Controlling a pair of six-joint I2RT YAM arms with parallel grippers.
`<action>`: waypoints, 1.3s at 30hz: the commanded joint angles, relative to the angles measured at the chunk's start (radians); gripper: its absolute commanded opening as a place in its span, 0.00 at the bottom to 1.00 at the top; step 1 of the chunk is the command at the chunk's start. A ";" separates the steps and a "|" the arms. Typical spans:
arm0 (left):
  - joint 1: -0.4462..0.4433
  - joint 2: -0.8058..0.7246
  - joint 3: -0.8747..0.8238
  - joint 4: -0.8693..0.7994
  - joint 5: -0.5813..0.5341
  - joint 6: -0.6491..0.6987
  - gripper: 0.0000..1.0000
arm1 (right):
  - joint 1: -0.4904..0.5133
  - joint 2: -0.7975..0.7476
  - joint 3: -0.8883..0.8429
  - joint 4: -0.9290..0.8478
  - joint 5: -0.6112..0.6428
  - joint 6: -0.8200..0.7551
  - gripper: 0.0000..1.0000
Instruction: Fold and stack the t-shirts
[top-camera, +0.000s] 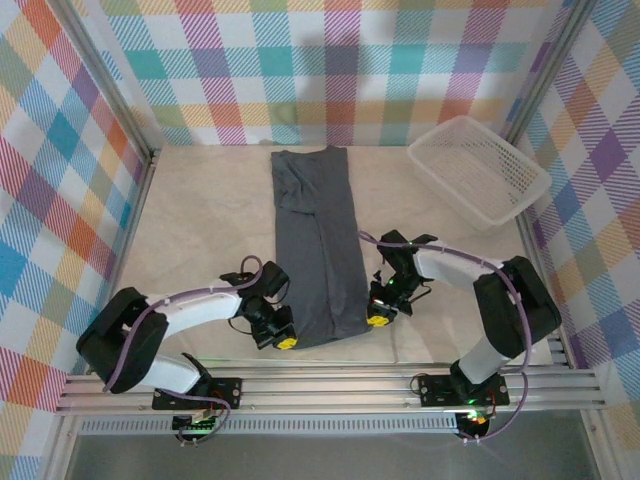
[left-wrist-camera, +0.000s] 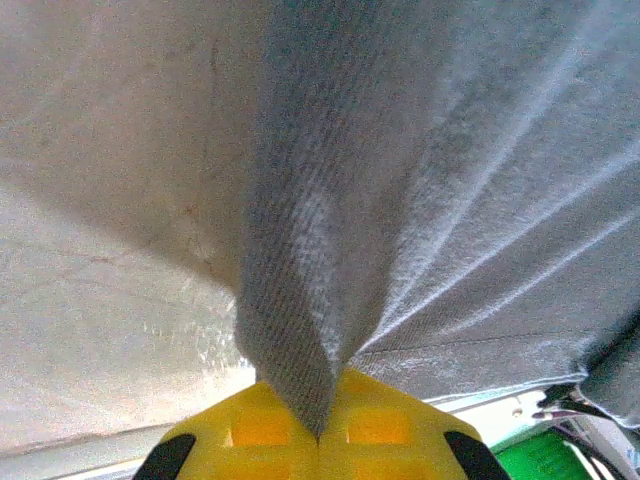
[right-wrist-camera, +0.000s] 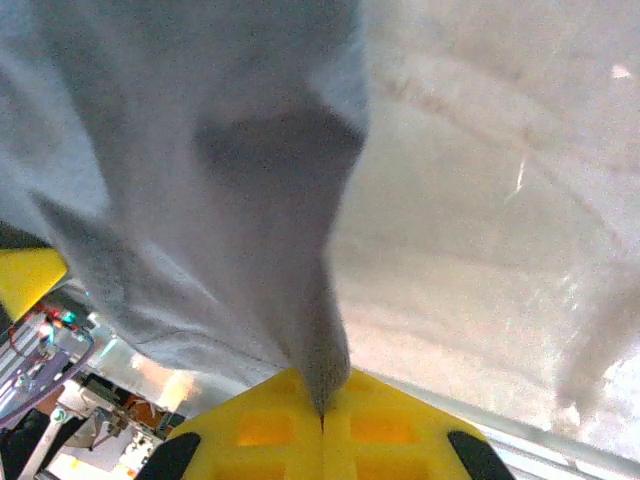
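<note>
- T-shirt (top-camera: 318, 240): folded into a long narrow strip, lying down the middle of the table (top-camera: 200, 210).
- Left gripper (top-camera: 286, 342): clamped on its near left corner.
- Right gripper (top-camera: 377, 320): clamped on its near right corner.

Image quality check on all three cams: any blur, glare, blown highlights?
Top external: sharp and evenly lit, the t-shirt reads clean, no harsh shadows. Left wrist: the weave is crisp just above the yellow fingers and softer farther out; the table looks washed pale. Right wrist: the cloth is soft and blurred, with a dark shadow in its fold; small glare streaks on the table.
</note>
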 joint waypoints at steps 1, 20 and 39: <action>0.002 -0.047 0.086 -0.082 -0.076 -0.042 0.00 | -0.006 -0.018 0.078 -0.079 -0.011 0.010 0.00; 0.376 0.331 0.654 -0.039 -0.210 0.024 0.00 | -0.188 0.491 0.864 -0.102 0.053 0.024 0.00; 0.387 0.315 0.594 -0.041 -0.349 0.011 0.56 | -0.241 0.575 1.008 -0.065 0.137 -0.065 0.83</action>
